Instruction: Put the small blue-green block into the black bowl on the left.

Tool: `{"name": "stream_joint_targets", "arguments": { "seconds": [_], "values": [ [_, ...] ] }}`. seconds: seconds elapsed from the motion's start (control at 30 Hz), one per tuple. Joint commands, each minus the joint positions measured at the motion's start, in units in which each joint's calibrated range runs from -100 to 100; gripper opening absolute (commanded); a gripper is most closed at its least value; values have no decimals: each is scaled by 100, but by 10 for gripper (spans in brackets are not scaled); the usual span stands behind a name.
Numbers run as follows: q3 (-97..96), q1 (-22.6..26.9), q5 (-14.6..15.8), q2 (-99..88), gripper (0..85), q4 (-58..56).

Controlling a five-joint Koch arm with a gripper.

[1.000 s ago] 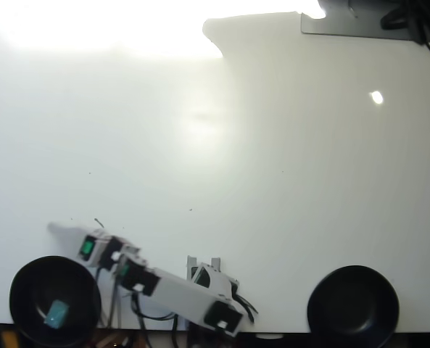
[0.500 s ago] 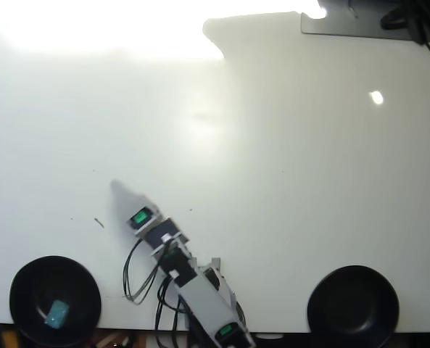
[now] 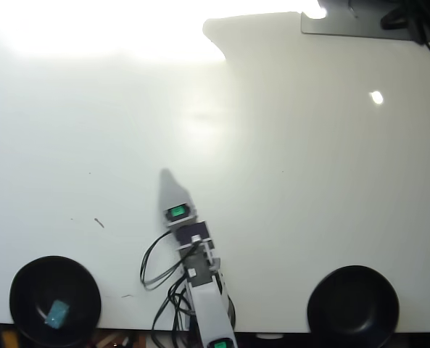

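The small blue-green block (image 3: 56,313) lies inside the black bowl (image 3: 26,290) at the lower left of the overhead view, near the table's front edge. The gripper (image 3: 167,175) points up and slightly left from the arm at the bottom centre, well to the right of and above that bowl, over bare table. It holds nothing visible. Only one pointed grey tip shows, so I cannot tell how the jaws stand.
A second look-alike black bowl (image 3: 353,304) sits at the lower right, with nothing in it. The arm's body and black cables (image 3: 153,264) lie at the bottom centre. A dark stand base (image 3: 360,22) sits at the top right. The white table (image 3: 287,159) has strong glare at the top left.
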Motion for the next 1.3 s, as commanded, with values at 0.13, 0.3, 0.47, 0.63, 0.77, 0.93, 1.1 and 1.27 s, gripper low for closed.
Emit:
{"name": "stream_joint_targets", "arguments": {
  "seconds": [0.13,0.3,0.47,0.63,0.77,0.93,1.1,1.27],
  "values": [
    [-763,-620,-10,-121,465,974],
    [-1678,-811,15,-121,467,1541],
    [-2834,-991,-5,-121,465,2749],
    [-3518,-1031,5,-121,468,3373],
    [-3647,-1031,39,-121,472,3357],
    [-3786,-1031,68,-111,483,3365],
    [-3934,-1031,44,-100,482,3284],
    [-3934,-1035,44,-100,484,3195]
  ]
}}
